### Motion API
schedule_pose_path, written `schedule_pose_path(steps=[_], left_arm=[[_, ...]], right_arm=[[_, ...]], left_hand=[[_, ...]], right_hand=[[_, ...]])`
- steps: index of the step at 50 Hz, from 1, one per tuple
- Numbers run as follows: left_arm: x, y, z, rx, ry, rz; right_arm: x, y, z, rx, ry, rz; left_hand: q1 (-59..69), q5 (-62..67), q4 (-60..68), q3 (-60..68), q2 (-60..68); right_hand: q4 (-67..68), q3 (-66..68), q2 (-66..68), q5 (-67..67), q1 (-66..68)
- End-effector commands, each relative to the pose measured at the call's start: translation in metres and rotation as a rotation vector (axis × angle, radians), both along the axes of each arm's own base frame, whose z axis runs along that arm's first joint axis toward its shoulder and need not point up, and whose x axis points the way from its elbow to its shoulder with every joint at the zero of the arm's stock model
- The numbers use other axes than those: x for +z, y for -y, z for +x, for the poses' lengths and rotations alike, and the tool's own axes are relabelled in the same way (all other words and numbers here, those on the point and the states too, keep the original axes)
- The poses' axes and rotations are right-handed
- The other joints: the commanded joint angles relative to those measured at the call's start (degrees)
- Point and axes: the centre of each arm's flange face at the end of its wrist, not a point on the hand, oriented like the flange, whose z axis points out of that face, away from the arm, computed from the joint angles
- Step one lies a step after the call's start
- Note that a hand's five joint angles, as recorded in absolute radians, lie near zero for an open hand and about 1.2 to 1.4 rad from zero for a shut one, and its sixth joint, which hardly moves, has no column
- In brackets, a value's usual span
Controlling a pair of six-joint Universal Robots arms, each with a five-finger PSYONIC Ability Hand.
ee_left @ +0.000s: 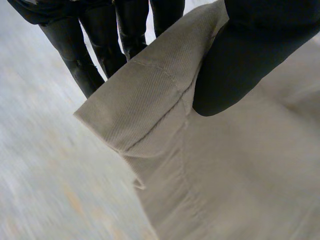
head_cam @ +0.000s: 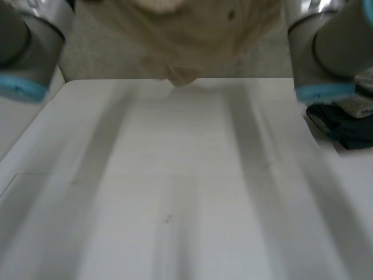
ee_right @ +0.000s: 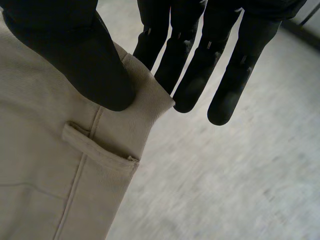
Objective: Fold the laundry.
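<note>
The robot's left hand (ee_left: 240, 65) pinched a hemmed corner of the beige twill garment (head_cam: 198, 41), with its thumb pressed on the face of the cloth and its straight fingers (ee_left: 100, 55) behind it. The garment hung bunched between the two arms at the far edge of the white table (head_cam: 175, 186). Whether its lowest fold touched the tabletop could not be told. The right hand (ee_right: 75, 55) pinched another corner the same way, thumb on the waistband just beside a narrow beige belt loop (ee_right: 97, 147), straight fingers reaching out behind the cloth's edge. Both grips sat close to the fabric's border, so the weight of the hanging cloth could likely pull a corner free if the arms swung it quickly. Uneven lowering would probably lay it crumpled rather than flat. At the table's right side lay a dark heap of clothes (head_cam: 344, 128), and a wide sweep there might drag the garment into it.
</note>
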Motion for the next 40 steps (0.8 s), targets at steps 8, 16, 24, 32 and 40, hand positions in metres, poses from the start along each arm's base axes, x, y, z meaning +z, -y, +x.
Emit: schedule_pose_path(steps=[8, 16, 24, 32, 40], left_arm=[[-0.210, -0.032, -0.016, -0.154, 0.295, 0.548], [-0.222, -0.081, 0.001, -0.162, 0.477, 0.688], [-0.198, -0.163, 0.022, -0.236, 0.707, 0.915], [-0.188, -0.227, 0.035, -0.380, 0.924, 1.162], [-0.172, -0.202, 0.019, -0.341, 0.870, 1.014]], right_arm=[[-0.224, -0.011, -0.022, -0.047, -0.432, 0.715], [-0.240, -0.038, -0.049, -0.082, -0.572, 0.858], [-0.216, -0.103, -0.087, -0.046, -0.909, 1.063], [-0.212, -0.144, -0.111, 0.006, -1.133, 1.088], [-0.210, -0.138, -0.106, 0.005, -1.046, 1.047]], left_hand=[[12.8, 11.0, 9.5, 10.2, 9.9], [14.5, 12.7, 11.2, 11.8, 11.6], [14.5, 12.7, 11.2, 11.8, 11.6], [14.5, 12.7, 11.2, 11.8, 11.6], [6.4, 4.6, 3.1, 3.8, 3.5]], right_hand=[[11.5, 11.9, 12.9, 12.8, 17.2], [11.5, 11.9, 12.9, 12.8, 17.2], [11.5, 11.9, 12.9, 12.8, 17.2], [11.5, 11.9, 12.9, 12.8, 17.2], [11.5, 11.9, 12.9, 12.8, 17.2]])
